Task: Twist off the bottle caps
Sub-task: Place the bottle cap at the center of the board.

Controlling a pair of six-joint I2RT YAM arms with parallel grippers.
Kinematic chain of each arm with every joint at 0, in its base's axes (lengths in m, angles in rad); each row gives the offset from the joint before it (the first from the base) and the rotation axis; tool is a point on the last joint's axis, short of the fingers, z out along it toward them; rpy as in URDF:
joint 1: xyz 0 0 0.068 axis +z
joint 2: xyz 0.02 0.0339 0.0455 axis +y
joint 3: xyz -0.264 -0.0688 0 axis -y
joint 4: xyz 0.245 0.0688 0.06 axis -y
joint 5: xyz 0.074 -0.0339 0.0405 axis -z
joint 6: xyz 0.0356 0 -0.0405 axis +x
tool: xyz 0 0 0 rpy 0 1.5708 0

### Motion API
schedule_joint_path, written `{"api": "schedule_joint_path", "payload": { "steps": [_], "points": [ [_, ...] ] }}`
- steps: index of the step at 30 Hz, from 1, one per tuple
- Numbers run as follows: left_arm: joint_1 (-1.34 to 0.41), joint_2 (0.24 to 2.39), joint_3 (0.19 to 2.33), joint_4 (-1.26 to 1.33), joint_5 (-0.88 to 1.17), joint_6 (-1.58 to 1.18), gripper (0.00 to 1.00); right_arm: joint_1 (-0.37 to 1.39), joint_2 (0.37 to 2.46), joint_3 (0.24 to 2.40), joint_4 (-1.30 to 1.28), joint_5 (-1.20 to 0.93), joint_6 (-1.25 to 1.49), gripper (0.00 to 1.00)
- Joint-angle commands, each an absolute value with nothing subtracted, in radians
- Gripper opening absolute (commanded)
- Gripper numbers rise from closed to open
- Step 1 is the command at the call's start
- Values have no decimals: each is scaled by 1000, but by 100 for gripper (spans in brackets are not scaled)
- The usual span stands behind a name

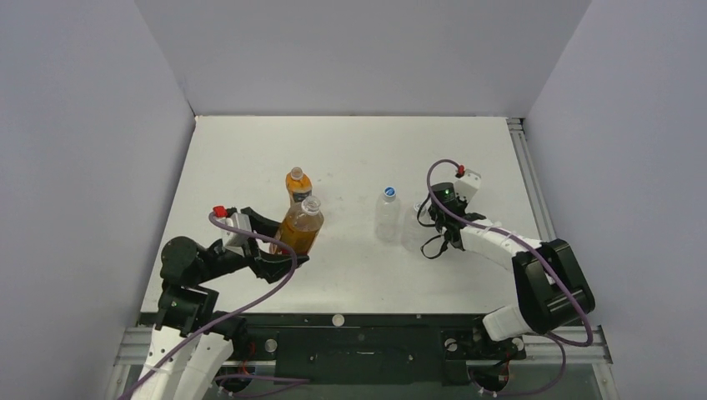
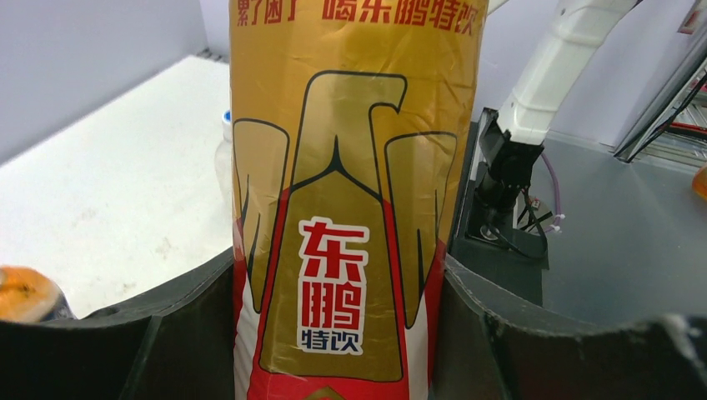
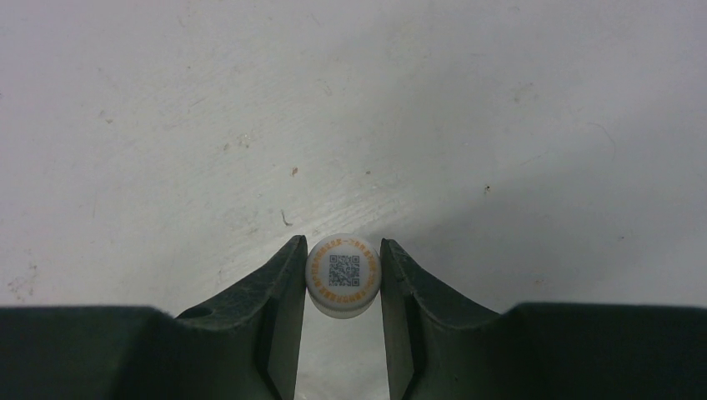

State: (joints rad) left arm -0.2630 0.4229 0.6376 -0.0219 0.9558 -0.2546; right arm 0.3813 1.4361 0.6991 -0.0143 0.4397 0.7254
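Observation:
My left gripper is shut on the reddish-brown bottle, which stands upright. In the left wrist view its gold and red label fills the gap between the fingers. Its neck shows no cap. My right gripper is shut on a white cap printed with a QR code, close over the table. The orange bottle stands behind the reddish-brown one with a white cap. The clear bottle carries a blue cap, just left of the right gripper.
The white table is walled on the left, back and right. A metal rail runs along its right edge. The dark base plate lies along the near edge. The right arm shows behind the bottle in the left wrist view.

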Motion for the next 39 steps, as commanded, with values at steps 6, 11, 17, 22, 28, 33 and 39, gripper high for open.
{"api": "schedule_joint_path", "payload": {
  "steps": [6, 11, 17, 22, 28, 33, 39],
  "points": [
    [-263, 432, 617, 39, 922, -247, 0, 348, 1495, 607, 149, 416, 822, 15],
    [-264, 434, 635, 40, 921, -250, 0, 327, 1508, 557, 180, 413, 872, 16],
    [-264, 435, 642, 39, 915, -250, 0, 325, 1505, 547, 171, 421, 870, 22],
    [-263, 439, 657, 50, 902, -246, 0, 329, 1481, 541, 155, 418, 846, 52],
    [-263, 453, 681, 47, 912, -251, 0, 330, 1329, 529, 99, 411, 826, 62],
    [-263, 452, 690, 46, 909, -255, 0, 348, 1136, 595, -11, 411, 811, 63],
    [-262, 457, 697, 52, 904, -275, 0, 439, 896, 791, -198, 466, 738, 65]
  ]
}}
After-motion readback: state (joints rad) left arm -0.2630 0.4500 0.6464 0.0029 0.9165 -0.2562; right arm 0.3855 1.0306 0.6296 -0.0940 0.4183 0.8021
